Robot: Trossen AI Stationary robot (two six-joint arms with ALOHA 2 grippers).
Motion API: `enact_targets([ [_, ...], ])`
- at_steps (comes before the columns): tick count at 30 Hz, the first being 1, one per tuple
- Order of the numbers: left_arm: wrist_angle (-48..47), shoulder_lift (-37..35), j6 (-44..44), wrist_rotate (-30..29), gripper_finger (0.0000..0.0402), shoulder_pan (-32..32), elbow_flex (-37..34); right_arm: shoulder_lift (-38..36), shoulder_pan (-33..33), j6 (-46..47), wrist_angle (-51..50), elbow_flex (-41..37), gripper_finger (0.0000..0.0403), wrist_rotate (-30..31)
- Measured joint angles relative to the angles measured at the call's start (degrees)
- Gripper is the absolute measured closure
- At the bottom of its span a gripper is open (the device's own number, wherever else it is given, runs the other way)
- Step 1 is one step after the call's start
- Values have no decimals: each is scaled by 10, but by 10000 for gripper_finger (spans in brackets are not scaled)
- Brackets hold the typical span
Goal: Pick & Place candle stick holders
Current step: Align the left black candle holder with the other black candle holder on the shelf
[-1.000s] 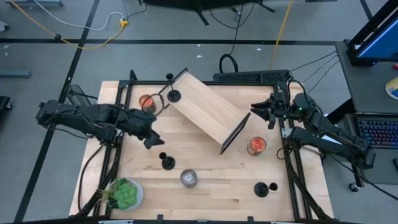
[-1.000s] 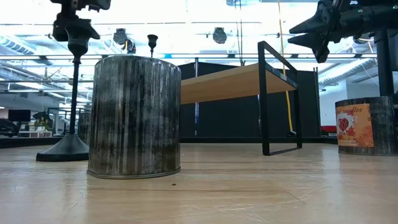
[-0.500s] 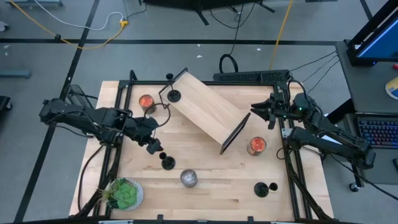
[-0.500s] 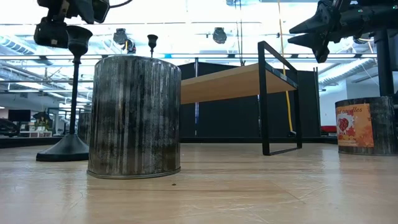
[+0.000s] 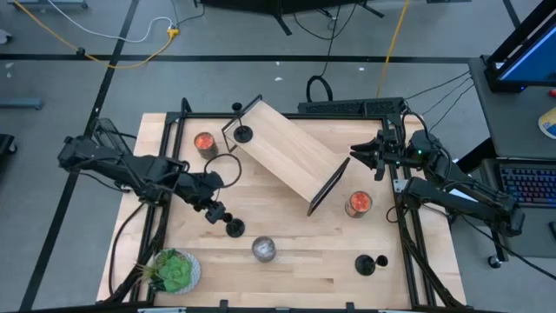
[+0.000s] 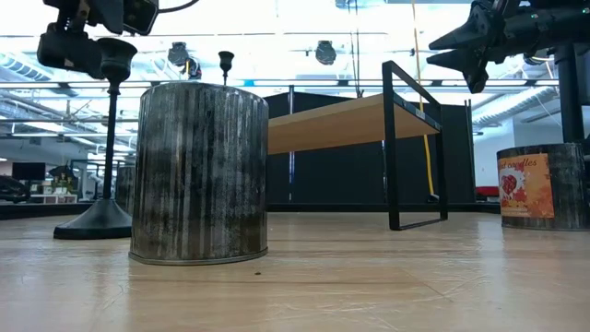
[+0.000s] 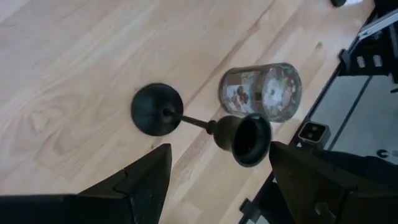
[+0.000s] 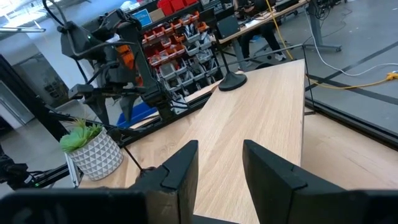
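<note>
Black candle stick holder (image 7: 205, 124) sat between my partly open, empty left gripper (image 7: 217, 177) fingers, so centering on the stem mattered.

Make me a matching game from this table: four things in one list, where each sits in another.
Things:
1. potted plant
2. silver jar
3. left gripper
4. wooden shelf

Places:
A. above a candle stick holder
B. table's near-left corner
C. lying diagonally across the far half
D. near edge, about midway

Pairs: 1-B, 2-D, 3-A, 4-C
</note>
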Motion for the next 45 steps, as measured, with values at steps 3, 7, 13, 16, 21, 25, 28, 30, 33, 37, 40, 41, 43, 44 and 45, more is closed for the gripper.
enact_targets([
  [3,0,7,1,-1,124,-3,0,0,0,0,0,0,286,0],
  [7,0,21,5,-1,124,-5,0,0,0,0,0,0,286,0],
  [13,-4,48,16,-4,124,-5,0,0,0,0,0,0,286,0],
  [16,-3,59,15,-15,125,-5,0,0,0,0,0,0,286,0],
  [21,0,72,17,-16,159,-5,1,0,0,0,0,0,286,0],
  [25,5,77,22,-9,219,-5,2,0,0,1,0,0,286,0],
  [28,5,77,23,-5,273,-6,2,0,0,2,0,0,286,0],
  [30,6,77,26,1,307,-6,2,0,0,2,0,0,286,0],
  [33,2,77,32,4,358,-5,3,0,0,15,0,0,286,0],
  [37,-14,72,32,-5,382,-5,3,0,0,61,0,0,286,0],
  [40,-13,63,28,-5,378,-4,0,0,0,81,0,0,286,0],
  [41,-12,60,25,-4,379,-3,0,0,0,81,0,0,286,0],
  [43,-12,50,21,-5,383,-1,-1,0,0,77,0,0,286,0],
  [44,-5,44,16,-1,387,1,-3,0,0,76,0,0,286,0],
  [45,5,40,16,0,389,2,-3,1,0,76,0,0,286,1],
])
